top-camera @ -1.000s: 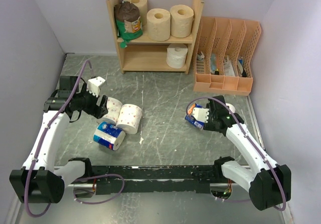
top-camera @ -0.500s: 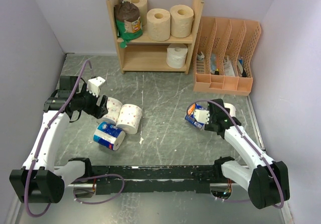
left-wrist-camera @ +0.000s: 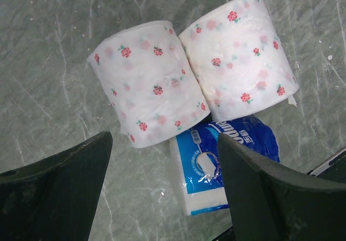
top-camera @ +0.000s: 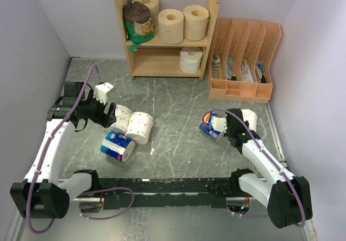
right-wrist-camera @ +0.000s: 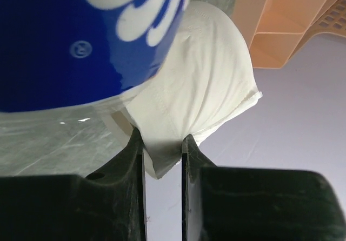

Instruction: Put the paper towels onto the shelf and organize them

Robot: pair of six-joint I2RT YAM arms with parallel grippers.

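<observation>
So the left end effector [left-wrist-camera: 162,141] hangs over the two flowery white rolls [left-wrist-camera: 154,81] with its fingers spread wide apart and nothing in them. Those two lie side by side and touching on the worktop [top-camera: 178,100]. The left blue-wrapped roll [left-wrist-camera: 216,165] is tucked right against their near side. Over on the right, the right end effector [right-wrist-camera: 162,138] has its fingers nearly together, pinching a bit of loose paper at the edge of the plain white roll [right-wrist-camera: 205,73]. The right blue-wrapped roll [right-wrist-camera: 81,35] sits a little to the left of that roll, and both are on the worktop just in front of the peach file organizer [top-camera: 243,57]. The shelf [top-camera: 160,64] stands at the back. Its top tier has three tan rolls [top-camera: 171,26] plus the green-and-brown wrapped roll [top-camera: 138,22] at the left end. There's one more white roll [top-camera: 190,60] on the lower tier, off to the right side.
</observation>
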